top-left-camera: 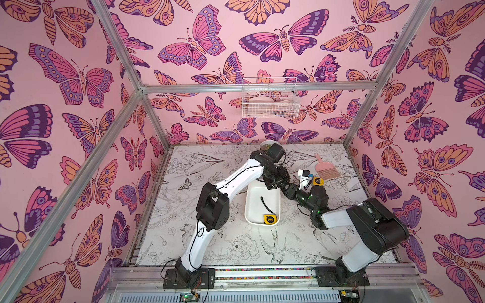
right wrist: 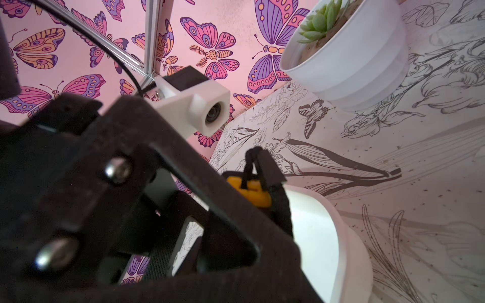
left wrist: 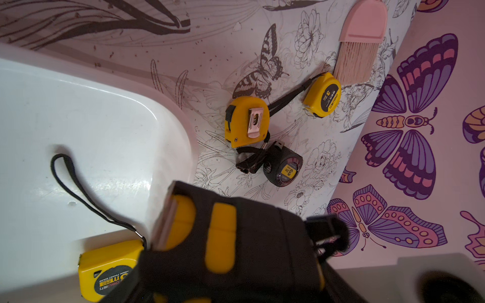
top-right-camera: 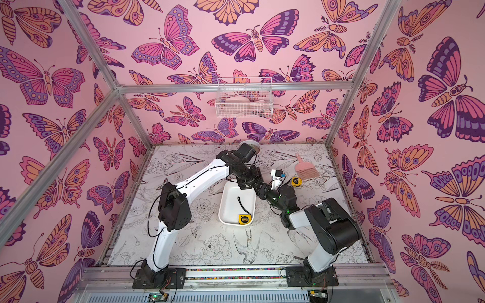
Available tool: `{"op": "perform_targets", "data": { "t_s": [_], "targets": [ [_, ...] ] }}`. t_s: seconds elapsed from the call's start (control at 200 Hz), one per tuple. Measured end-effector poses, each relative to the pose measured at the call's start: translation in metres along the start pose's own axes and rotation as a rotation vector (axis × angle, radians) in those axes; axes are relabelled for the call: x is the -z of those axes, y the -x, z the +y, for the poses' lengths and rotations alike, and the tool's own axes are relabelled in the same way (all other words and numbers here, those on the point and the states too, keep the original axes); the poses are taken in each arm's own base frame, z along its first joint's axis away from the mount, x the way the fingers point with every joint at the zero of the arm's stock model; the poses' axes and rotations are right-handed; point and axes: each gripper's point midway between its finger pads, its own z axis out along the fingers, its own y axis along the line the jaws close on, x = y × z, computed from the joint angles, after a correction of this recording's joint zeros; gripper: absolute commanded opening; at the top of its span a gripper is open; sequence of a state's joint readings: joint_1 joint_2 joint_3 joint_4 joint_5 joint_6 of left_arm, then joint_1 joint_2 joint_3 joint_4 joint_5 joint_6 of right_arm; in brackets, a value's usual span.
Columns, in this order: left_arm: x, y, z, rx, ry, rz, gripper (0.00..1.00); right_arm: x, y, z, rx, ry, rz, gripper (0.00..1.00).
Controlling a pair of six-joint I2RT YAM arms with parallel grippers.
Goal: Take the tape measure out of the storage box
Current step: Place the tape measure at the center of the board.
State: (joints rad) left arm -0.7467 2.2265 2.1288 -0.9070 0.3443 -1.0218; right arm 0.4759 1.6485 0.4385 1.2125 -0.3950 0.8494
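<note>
The white storage box [top-left-camera: 253, 210] [top-right-camera: 228, 210] lies mid-table. A yellow tape measure [top-left-camera: 270, 219] [left wrist: 110, 267] rests in its near corner, its black strap trailing across the floor of the box. Over the far end of the box, my left gripper [top-left-camera: 274, 183] and right gripper [top-left-camera: 285, 187] meet tip to tip. A black-and-yellow tape measure [left wrist: 223, 236] is up in the air between them, filling the left wrist view. In the right wrist view only its yellow corner with the strap [right wrist: 249, 192] shows. I cannot tell which gripper grips it.
Right of the box lie a yellow tape measure [top-left-camera: 317, 181] [left wrist: 322, 95], one showing its belt clip [left wrist: 246, 120] and a round black one [left wrist: 283, 168]. A pink brush [top-left-camera: 326, 169] is beyond them. A white plant pot [right wrist: 346, 60] stands at the back, under a wire basket [top-left-camera: 270, 101].
</note>
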Motion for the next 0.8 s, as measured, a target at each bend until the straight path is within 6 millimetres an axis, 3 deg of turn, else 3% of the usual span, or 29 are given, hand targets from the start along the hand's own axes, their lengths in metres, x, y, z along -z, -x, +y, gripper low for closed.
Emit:
{"op": "perform_targets", "data": {
  "t_s": [0.18, 0.491, 0.581, 0.661, 0.801],
  "targets": [
    [0.010, 0.004, 0.002, -0.073, 0.009, -0.047, 1.00, 0.005, -0.001, -0.006, 0.005, -0.026, 0.016, 0.00],
    [0.078, 0.028, 0.025, -0.216, 0.057, -0.195, 1.00, 0.050, 0.043, -0.028, 0.066, -0.251, 0.013, 0.00],
    [0.074, 0.023, 0.041, -0.276, 0.110, -0.179, 1.00, 0.054, 0.056, -0.043, 0.060, -0.324, 0.030, 0.00],
    [0.058, 0.007, 0.061, -0.336, 0.191, -0.121, 1.00, 0.055, 0.064, -0.061, 0.031, -0.380, 0.052, 0.00],
    [0.038, -0.025, 0.078, -0.458, 0.309, -0.028, 1.00, 0.044, 0.060, -0.092, -0.058, -0.406, 0.124, 0.00]
  ]
}}
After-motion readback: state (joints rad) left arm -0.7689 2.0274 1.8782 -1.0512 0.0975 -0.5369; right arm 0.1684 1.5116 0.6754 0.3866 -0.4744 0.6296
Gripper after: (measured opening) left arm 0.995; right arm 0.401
